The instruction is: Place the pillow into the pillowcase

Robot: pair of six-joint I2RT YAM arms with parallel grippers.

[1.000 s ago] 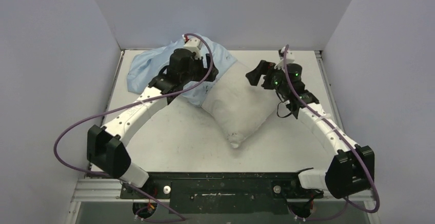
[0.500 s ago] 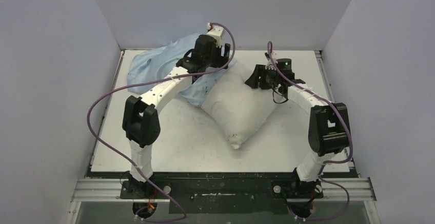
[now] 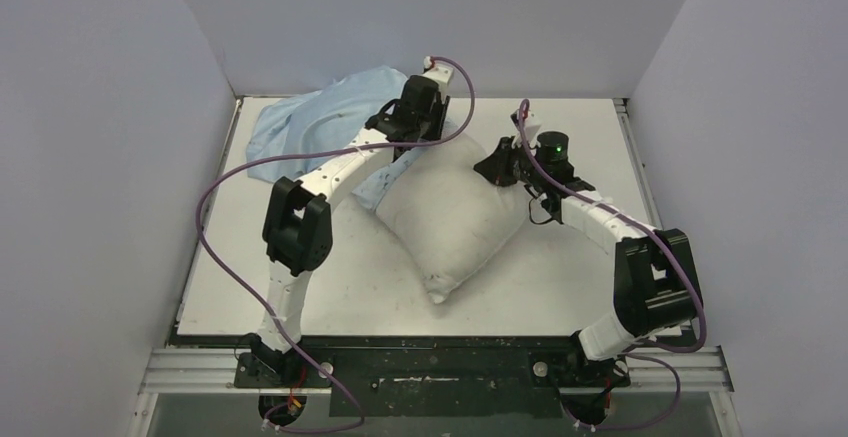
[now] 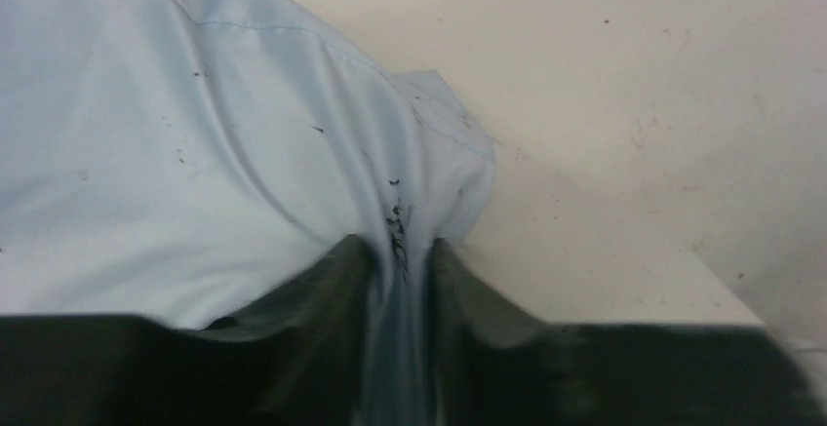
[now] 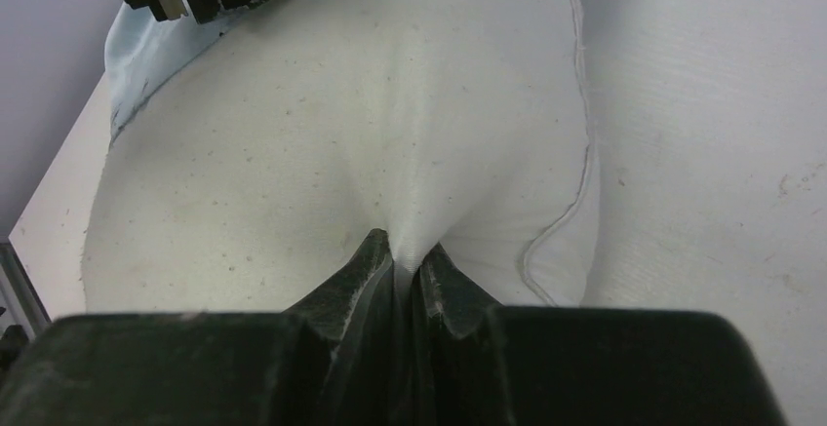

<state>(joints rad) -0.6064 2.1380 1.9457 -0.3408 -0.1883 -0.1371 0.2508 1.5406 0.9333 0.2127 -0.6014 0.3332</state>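
Note:
The off-white speckled pillow (image 3: 450, 222) lies diagonally at mid-table, one corner toward the near edge. Its far-left end runs under the light-blue pillowcase (image 3: 300, 122), which spreads wrinkled over the far-left corner. My left gripper (image 3: 415, 142) sits at the pillowcase's edge beside the pillow, and in the left wrist view it (image 4: 400, 251) is shut on a bunched fold of the pillowcase (image 4: 195, 153). My right gripper (image 3: 488, 170) is at the pillow's far-right side; in the right wrist view it (image 5: 405, 255) pinches a ridge of the pillow (image 5: 322, 134) fabric.
Grey walls close in the white table (image 3: 600, 267) on three sides. The arm bases stand on a black rail (image 3: 430, 362) at the near edge. Purple cables loop off both arms, the left one (image 3: 215, 217) hanging wide over the table's left side.
Both arms have moved lower. The right gripper has closed on the pillow fabric and the left on the pillowcase edge. The pillow has shifted left and nearer, its far-left end still under the pillowcase.

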